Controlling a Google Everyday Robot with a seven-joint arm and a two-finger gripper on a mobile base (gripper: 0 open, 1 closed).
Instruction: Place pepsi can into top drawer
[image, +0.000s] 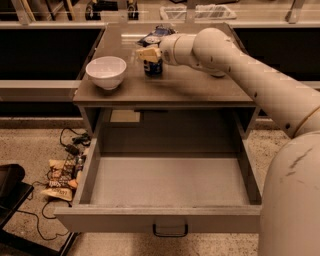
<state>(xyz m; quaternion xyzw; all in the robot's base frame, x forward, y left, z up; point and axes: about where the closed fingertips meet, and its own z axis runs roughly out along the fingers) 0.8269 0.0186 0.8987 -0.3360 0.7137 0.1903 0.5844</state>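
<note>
Up on the table (200, 89), the gripper (148, 53) sits right at the top of the pepsi can (153, 69), which stands upright on the surface toward the front, a bit left of middle. Honestly can't tell if the gripper has actually clamped the can or is just parked against it, since its tan end covers the can's upper part. The arm (260, 75) reaches in from the right side and crosses over the table's right half.

A white bowl (106, 72) sits to the left of the can, apart from it. Just behind the can there's a blue snack bag (156, 35).

Below the table, the top drawer (160, 214) is pulled wide open, with its dark handle (170, 233) at the front middle. On the floor to the left is a tangle of cables and wrappers (64, 176).
</note>
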